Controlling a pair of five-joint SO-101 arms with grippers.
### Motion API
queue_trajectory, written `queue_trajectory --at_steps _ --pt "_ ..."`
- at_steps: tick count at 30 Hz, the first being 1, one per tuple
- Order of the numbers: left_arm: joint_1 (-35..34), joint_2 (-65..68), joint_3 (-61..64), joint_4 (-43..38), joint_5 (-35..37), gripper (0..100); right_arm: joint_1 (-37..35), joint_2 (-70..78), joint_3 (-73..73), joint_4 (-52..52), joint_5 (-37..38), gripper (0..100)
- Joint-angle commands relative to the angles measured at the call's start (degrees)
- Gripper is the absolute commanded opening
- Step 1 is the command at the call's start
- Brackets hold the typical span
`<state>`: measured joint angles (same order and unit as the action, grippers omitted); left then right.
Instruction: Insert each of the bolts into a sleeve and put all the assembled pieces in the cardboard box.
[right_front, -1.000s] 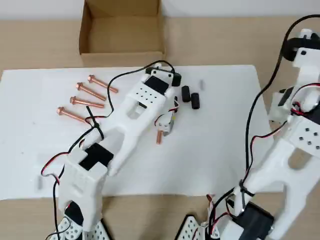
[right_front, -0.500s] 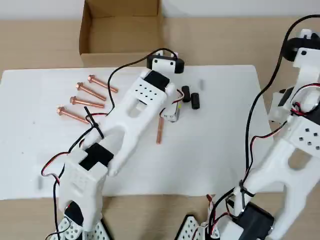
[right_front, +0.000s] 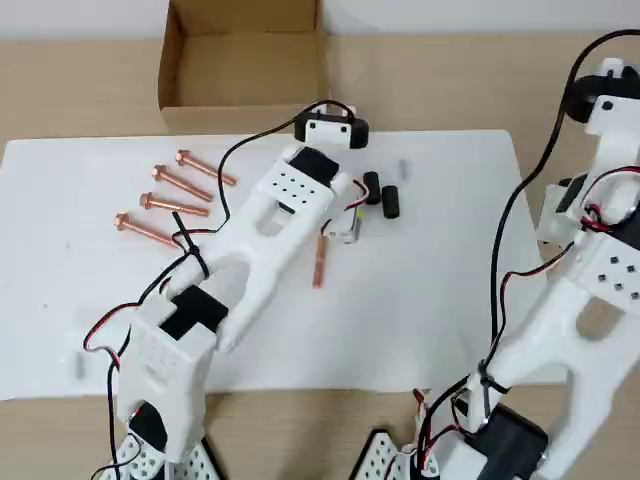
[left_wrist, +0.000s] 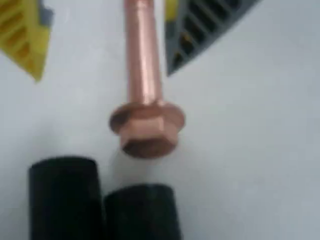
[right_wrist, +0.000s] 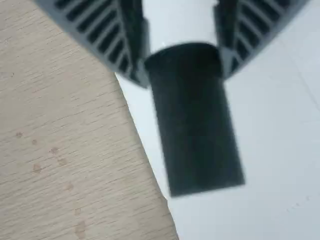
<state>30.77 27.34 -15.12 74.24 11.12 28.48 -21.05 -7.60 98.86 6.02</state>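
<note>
A row of four copper bolts (right_front: 176, 206) lies loose toward the left edge of the white sheet (right_front: 440, 300) spread on the table (right_front: 420, 80), heads toward that edge; beyond them the cardboard box (right_front: 243, 118) sits open-topped at the table's far edge, just off the sheet; the left arm (right_front: 250, 250) stretches from the table's near edge to the middle of the sheet, where the left gripper (left_wrist: 102, 70) is released and grasps nothing, its yellow finger (left_wrist: 22, 35) well apart from a fifth bolt (left_wrist: 145, 90) and its grey finger (left_wrist: 200, 30) just beside the shaft; that bolt lies flat on the sheet, head toward the far edge and near two black sleeves (right_front: 390, 202) lying side by side; at the sheet's right edge the right gripper (right_wrist: 182, 72) is clenched on a third sleeve (right_wrist: 197, 135), both grey fingers (right_wrist: 100, 30) pressed to its sides, the sleeve seen over the sheet just beside the line where sheet meets bare wood.
</note>
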Motion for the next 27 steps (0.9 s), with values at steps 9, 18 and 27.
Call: queue_trajectory --at_steps 9,18,27 --pt "-6.33 -0.66 2.99 -0.53 4.66 18 0.31 -2.33 -0.04 -0.09 0.70 1.1" --pt "-4.75 -0.66 3.16 -0.62 4.31 18 -1.19 -6.81 0.48 0.62 0.70 1.1" --pt "-3.52 -0.66 6.95 0.00 4.75 17 -1.36 -6.99 0.04 1.76 0.62 1.1"
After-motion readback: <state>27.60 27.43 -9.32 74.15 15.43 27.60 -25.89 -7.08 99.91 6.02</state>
